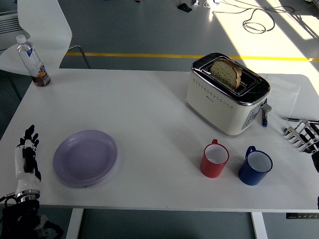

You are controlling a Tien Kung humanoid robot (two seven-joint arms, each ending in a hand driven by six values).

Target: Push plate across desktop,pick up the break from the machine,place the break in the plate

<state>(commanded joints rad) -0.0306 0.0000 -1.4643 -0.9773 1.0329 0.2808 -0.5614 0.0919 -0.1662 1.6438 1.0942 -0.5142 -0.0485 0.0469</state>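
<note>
Plate (85, 158) at near left of desk (149, 99); toaster (227, 93) at far right, bread (227, 72) upright in its slot. Two cups before toaster, side by side: one (215, 159) left, other (255, 166) right. Bottle (33, 61) at far left corner.

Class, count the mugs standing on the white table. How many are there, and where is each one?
2. The red mug stands in front of the toaster; the blue mug stands just right of it, apart. None appears hidden.
</note>
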